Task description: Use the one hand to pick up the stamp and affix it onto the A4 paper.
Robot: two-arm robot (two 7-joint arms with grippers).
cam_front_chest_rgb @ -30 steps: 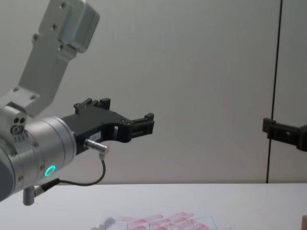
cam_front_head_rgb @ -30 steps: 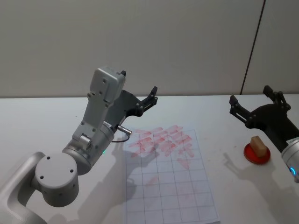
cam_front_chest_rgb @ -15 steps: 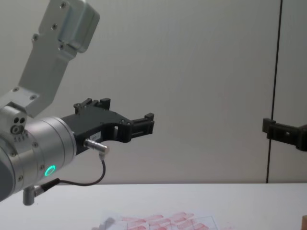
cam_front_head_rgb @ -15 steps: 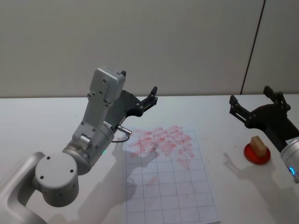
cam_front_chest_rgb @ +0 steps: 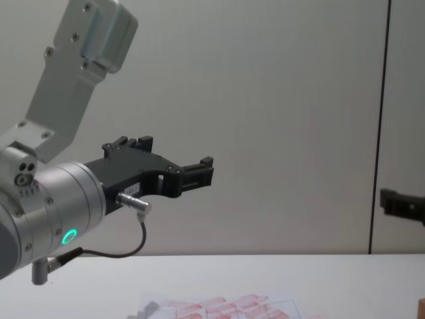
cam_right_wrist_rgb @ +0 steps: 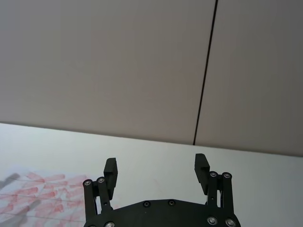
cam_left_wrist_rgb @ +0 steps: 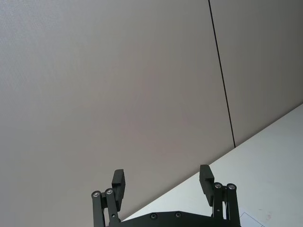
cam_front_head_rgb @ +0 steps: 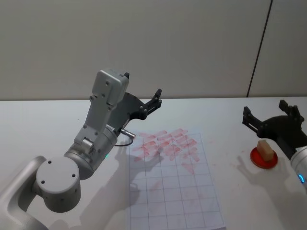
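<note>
The stamp (cam_front_head_rgb: 264,149), a small wooden block, stands on a round red ink pad (cam_front_head_rgb: 255,160) at the right of the table. My right gripper (cam_front_head_rgb: 265,109) hovers open just behind and above it, empty; the right wrist view shows its spread fingertips (cam_right_wrist_rgb: 156,164) over bare table. The A4 paper (cam_front_head_rgb: 172,187) lies in the middle, a gridded white sheet with red-pink marks across its far rows, also visible as the paper (cam_right_wrist_rgb: 28,198) in the right wrist view. My left gripper (cam_front_head_rgb: 154,99) is held open in the air over the paper's far left corner, seen as the left gripper (cam_left_wrist_rgb: 161,176) from its wrist.
The white table (cam_front_head_rgb: 43,129) meets a plain grey wall with a dark vertical seam (cam_front_head_rgb: 259,48). The left arm's large silver joints (cam_front_head_rgb: 91,153) stand over the table left of the paper. In the chest view the left gripper (cam_front_chest_rgb: 202,169) points right, high above the paper (cam_front_chest_rgb: 226,307).
The right gripper has shifted right and lower, closer to the stamp. The left arm, the paper and the stamp have not moved.
</note>
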